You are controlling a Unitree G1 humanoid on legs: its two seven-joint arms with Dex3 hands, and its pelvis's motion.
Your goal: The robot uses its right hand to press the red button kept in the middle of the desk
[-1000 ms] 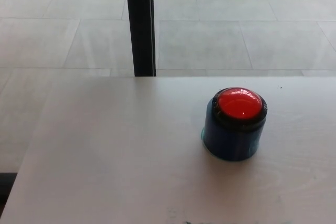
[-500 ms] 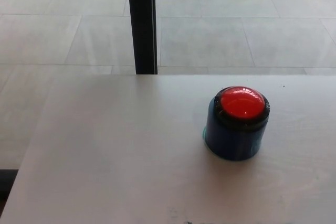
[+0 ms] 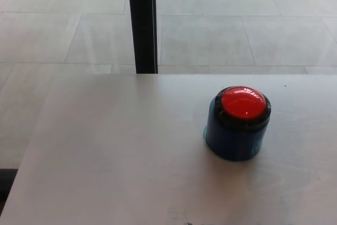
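A red button (image 3: 243, 103) with a domed, glossy top and black ring sits in a dark blue round housing (image 3: 234, 142) on a pale wooden desk (image 3: 116, 151). A black post (image 3: 142, 22) rises behind, against grey floor tiles (image 3: 231, 30).

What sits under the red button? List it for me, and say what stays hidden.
The red button caps a dark blue cylindrical base, ringed by a black collar. That base stands on the pale desk. The desk surface beneath the base is covered, so it cannot be seen.

Soft even daylight, sharp focus, white glare on red button (image 3: 243, 103).
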